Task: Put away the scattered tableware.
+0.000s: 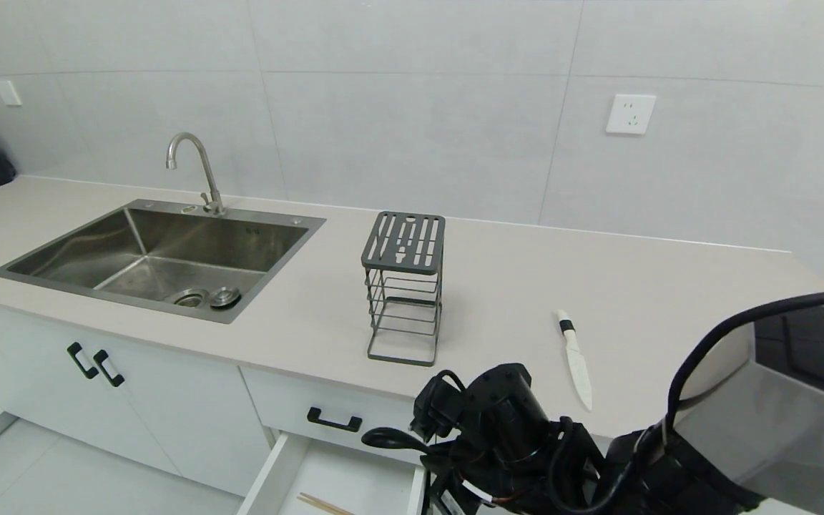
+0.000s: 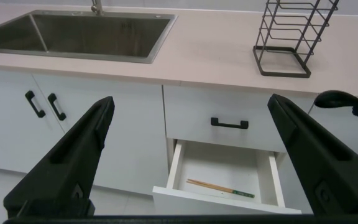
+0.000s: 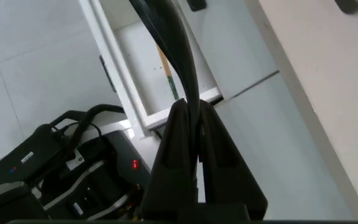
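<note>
A white knife (image 1: 575,357) with a black band lies on the counter, to the right of the dark wire rack (image 1: 403,286) (image 2: 288,37). Below the counter edge my right gripper (image 1: 437,447) (image 3: 194,118) is shut on the handle of a black spoon (image 1: 385,438) (image 2: 339,99) (image 3: 166,37). The spoon's bowl points left, above the open white drawer (image 1: 269,476) (image 2: 174,168) (image 3: 114,74). A pair of chopsticks (image 1: 322,505) (image 2: 219,188) (image 3: 166,71) lies inside it. My left gripper (image 2: 191,168) is open and faces the drawer from farther back.
A steel sink (image 1: 162,250) (image 2: 86,34) with a tap (image 1: 194,168) takes up the left of the counter. White cabinet doors with black handles (image 1: 94,365) (image 2: 45,106) stand under it. A shut drawer (image 1: 333,420) (image 2: 230,123) sits above the open one.
</note>
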Available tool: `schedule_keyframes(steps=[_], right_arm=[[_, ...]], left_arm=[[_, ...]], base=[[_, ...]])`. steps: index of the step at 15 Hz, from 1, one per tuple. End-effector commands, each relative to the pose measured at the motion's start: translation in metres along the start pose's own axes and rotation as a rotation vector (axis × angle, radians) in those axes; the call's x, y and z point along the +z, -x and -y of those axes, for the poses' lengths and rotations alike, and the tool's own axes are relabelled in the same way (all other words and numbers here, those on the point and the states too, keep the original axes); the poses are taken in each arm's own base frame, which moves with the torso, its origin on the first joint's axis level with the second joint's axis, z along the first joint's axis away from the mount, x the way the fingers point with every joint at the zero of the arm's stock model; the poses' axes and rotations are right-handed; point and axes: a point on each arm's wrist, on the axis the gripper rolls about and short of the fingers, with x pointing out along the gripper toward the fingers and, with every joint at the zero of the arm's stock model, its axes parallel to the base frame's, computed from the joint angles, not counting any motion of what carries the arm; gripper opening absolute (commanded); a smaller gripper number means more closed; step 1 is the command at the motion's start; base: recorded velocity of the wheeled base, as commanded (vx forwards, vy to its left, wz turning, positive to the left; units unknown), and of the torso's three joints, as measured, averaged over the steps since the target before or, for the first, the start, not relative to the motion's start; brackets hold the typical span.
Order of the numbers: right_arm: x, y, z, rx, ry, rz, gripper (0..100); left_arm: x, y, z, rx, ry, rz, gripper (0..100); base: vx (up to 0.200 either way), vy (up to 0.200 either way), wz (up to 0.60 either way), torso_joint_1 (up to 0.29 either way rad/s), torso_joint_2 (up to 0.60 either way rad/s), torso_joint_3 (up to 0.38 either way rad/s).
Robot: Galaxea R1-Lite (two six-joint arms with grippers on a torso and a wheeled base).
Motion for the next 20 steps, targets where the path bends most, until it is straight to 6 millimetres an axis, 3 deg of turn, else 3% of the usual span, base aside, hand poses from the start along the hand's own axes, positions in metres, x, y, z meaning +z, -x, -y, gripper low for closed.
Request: schedule_keyframes(steps=[1,2,4,6,9,13,15,20], right_arm=[[0.004,0.004,-0.012,0.026,0.025,0.022,0],[0.003,0.005,-0.028,0.064,0.082,0.023,0],[0.005,0.005,-0.037,0.087,0.113,0.037,0],[0.023,0.001,-0.044,0.095,0.165,0.102,0],[0.045,-0.023,-0.071,0.144,0.222,0.174,0],[0.075,-0.052,-0.075,0.188,0.228,0.198,0],[0.077,-0.053,-0.076,0.195,0.230,0.090,0],[0.081,-0.064,-0.079,0.196,0.227,0.099,0]], left_arm=[[0.000,0.000,0.000,0.000,0.000,-0.001,100],[0.000,0.000,0.000,0.000,0.000,-0.001,100],[0.000,0.000,0.000,0.000,0.000,-0.001,100],[0.000,0.000,0.000,0.000,0.000,-0.001,100],[0.000,0.000,0.000,0.000,0.000,-0.001,100],[0.000,0.000,0.000,0.000,0.000,-0.001,100],[0.000,0.000,0.000,0.000,0.000,-0.001,100],[0.000,0.000,0.000,0.000,0.000,-0.001,100]], base=[[0.000,0.000,0.00,0.000,0.00,0.000],[0.000,0.000,0.00,0.000,0.00,0.000],[0.000,0.000,0.00,0.000,0.00,0.000],[0.000,0.000,0.00,0.000,0.00,0.000],[0.000,0.000,0.00,0.000,0.00,0.000],[0.000,0.000,0.00,0.000,0.00,0.000],[0.000,0.000,0.00,0.000,0.00,0.000],[0.000,0.000,0.00,-0.090,0.20,0.101]])
